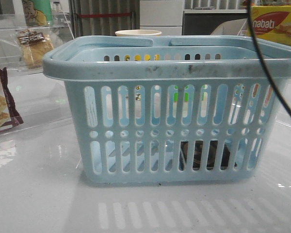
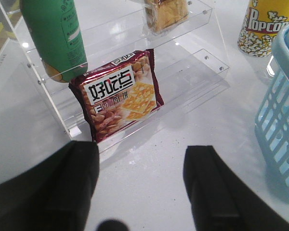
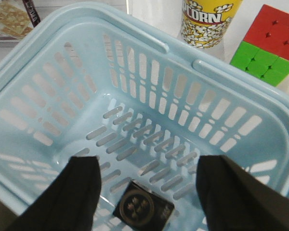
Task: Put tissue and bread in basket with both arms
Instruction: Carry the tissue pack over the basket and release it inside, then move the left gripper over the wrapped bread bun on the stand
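Note:
The light-blue basket [image 1: 169,73] fills the middle of the front view. The black tissue pack [image 3: 143,207] with its grey ring mark lies on the basket floor and shows dark through the slots [image 1: 203,155]. My right gripper [image 3: 149,171] is open and empty, hanging above the inside of the basket [image 3: 62,57] over the tissue. The bread [image 2: 166,14] in clear wrap sits on the upper step of a clear acrylic shelf [image 1: 34,46]. My left gripper [image 2: 139,185] is open and empty, low over the bare table in front of the shelf, with the basket's side [image 2: 279,110] beside it. Neither gripper shows in the front view.
A maroon-edged biscuit packet [image 2: 120,94] leans on the shelf's lower step [image 1: 0,104]. A green can [image 2: 58,38] stands above it. A popcorn cup [image 3: 207,19] and a colour cube [image 3: 267,45] stand behind the basket. A yellow Nabati box [image 1: 276,24] is far right. A black cable [image 1: 276,87] hangs there.

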Robot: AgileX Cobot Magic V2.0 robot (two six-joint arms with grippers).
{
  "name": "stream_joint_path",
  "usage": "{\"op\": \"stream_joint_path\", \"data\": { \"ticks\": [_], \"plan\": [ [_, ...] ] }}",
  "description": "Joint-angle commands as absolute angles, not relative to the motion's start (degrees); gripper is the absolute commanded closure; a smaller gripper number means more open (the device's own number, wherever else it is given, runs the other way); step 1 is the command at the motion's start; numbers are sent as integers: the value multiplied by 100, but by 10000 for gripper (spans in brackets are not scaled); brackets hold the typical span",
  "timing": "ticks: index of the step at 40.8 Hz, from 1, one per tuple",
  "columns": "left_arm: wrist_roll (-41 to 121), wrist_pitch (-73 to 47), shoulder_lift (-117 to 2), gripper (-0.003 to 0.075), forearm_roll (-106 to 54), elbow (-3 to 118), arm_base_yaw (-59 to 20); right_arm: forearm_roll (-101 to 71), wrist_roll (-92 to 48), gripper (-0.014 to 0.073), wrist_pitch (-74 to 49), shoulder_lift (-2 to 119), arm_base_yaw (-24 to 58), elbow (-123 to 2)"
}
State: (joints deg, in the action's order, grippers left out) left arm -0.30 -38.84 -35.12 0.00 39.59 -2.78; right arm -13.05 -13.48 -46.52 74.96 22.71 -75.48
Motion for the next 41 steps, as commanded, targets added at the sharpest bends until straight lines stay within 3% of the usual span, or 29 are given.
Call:
{"op": "stream_joint_path", "data": {
  "ticks": [1,14,20,29,37,41],
  "plan": [
    [-78,-3494,-3553,265,-34,4170,-321,-1246,-1549,55,-4228,6644,2283,-7177],
    [-78,-3472,-3553,265,-34,4170,-321,-1190,-1549,55,-3929,4843,2283,-5433],
    [-78,-3322,-3553,265,-123,4170,-348,-1190,-1549,55,-3912,4526,2283,-5054],
    [102,-2980,-3707,258,0,4244,-995,-1190,-1549,55,-4101,4501,2283,-5022],
    [102,-2875,-4642,125,0,4691,-1057,-1190,-1549,55,-4095,4501,2283,-5022],
    [92,-2742,-5294,116,0,5051,-1057,-1190,-1549,55,-4095,4501,2283,-5022]
  ]
}}
